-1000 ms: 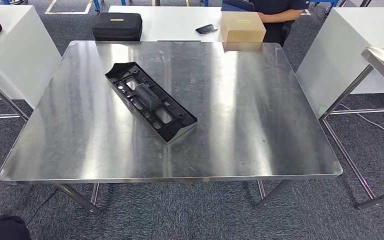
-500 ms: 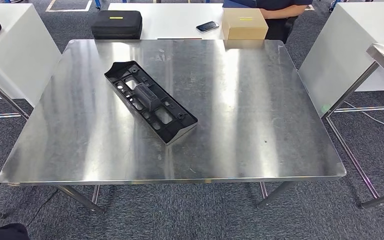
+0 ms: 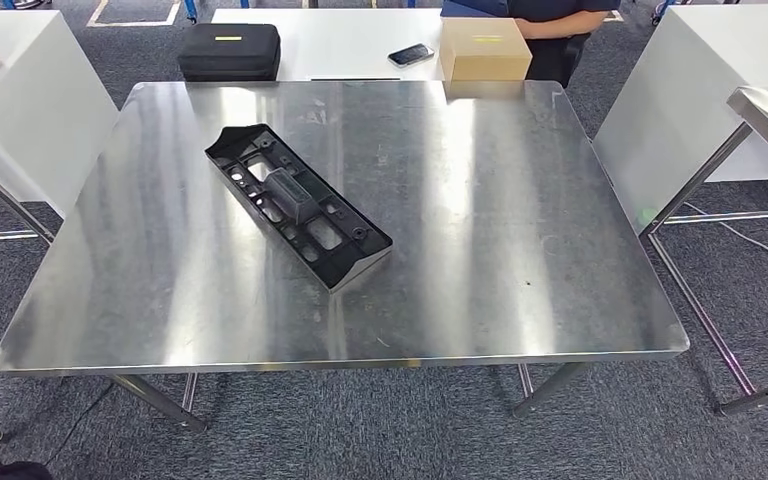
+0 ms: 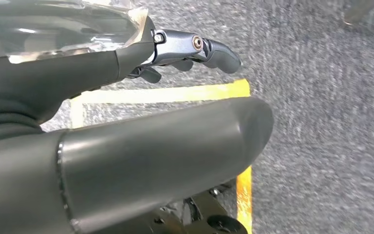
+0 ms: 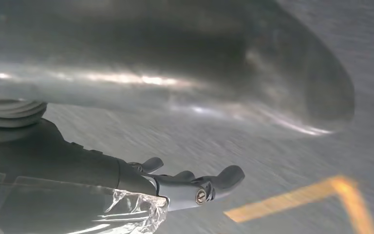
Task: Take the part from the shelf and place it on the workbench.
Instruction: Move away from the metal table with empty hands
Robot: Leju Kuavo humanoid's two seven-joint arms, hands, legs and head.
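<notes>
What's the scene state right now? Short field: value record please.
part: black plastic part, lying flat and diagonal on the workbench
workbench: steel table, part left of centre
left hand: hanging over carpet, holding nothing
right hand: hanging over carpet, holding nothing
behind workbench: black case, phone, cardboard box on a white table
person: sitting past the box

Black part (image 3: 298,205) lying diagonal on steel workbench (image 3: 520,250), left of centre

I see a black moulded plastic part (image 3: 298,204) on the streaked silver steel workbench (image 3: 500,230), beyond it a tan cardboard box (image 3: 484,50), speckled grey carpet (image 3: 380,430) below
</notes>
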